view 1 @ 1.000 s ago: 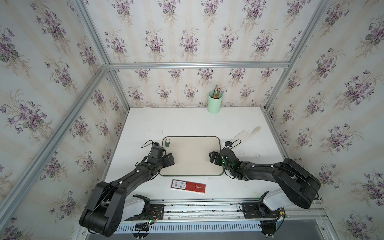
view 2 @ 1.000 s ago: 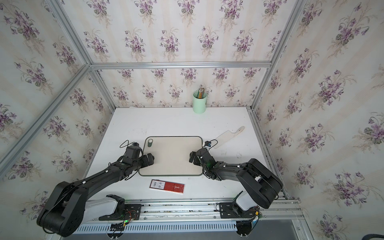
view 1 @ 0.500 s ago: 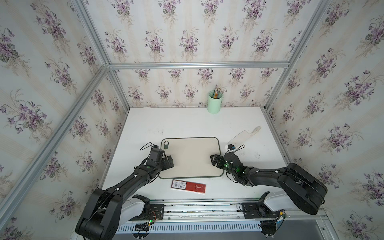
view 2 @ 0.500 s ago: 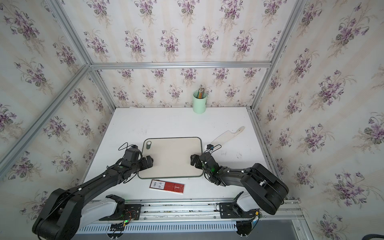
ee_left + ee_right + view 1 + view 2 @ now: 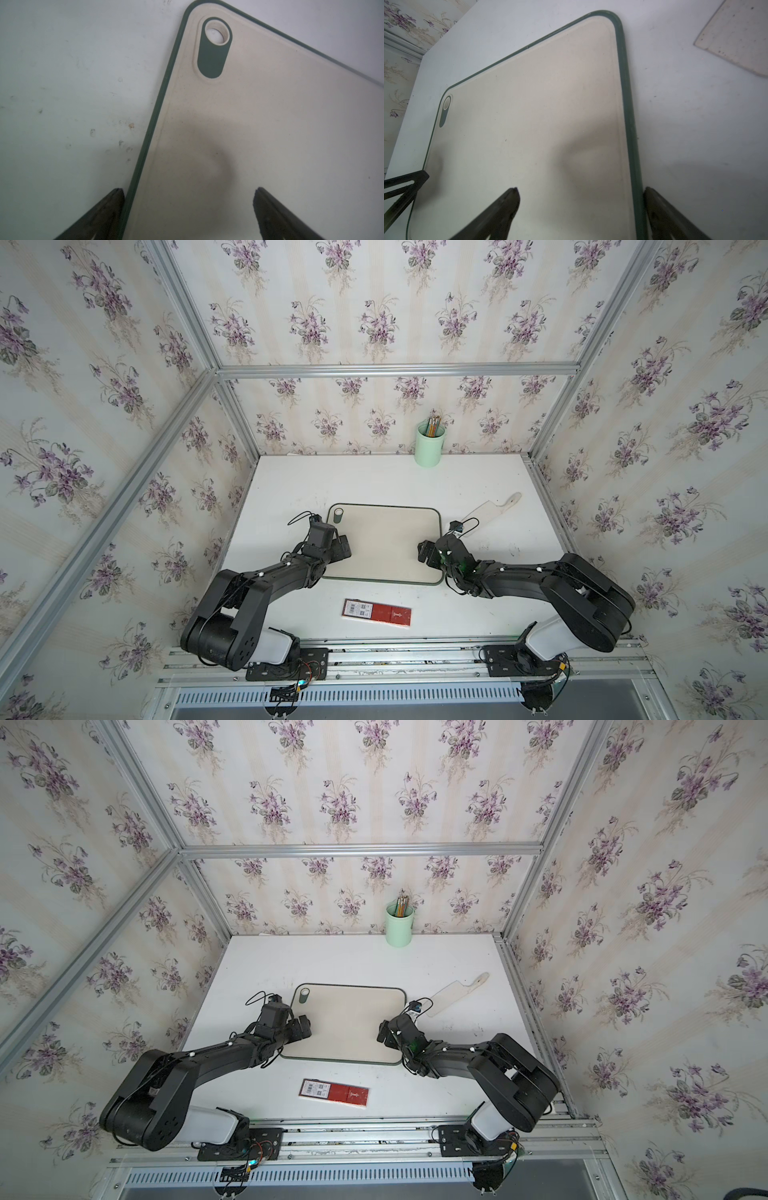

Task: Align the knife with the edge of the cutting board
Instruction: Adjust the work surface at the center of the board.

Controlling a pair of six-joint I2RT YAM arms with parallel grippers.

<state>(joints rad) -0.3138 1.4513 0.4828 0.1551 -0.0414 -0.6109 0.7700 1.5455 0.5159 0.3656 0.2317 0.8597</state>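
Top views: I see the smooth beige, green-rimmed cutting board [image 5: 384,547] lying flat on the white worktop [image 5: 332,481]. The white knife [image 5: 490,511] lies angled near its far right corner, not touching. A mint cup [image 5: 430,448] holds pencils [image 5: 433,425].
Left wrist: left end effector [image 5: 188,193] spread wide, empty, straddling the board's rim.
Right wrist: right end effector [image 5: 581,193] spread wide, empty, straddling the opposite rim.

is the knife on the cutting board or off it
Off it. In both top views the knife lies on the bare table, clear of the cutting board and slanted to its edge.
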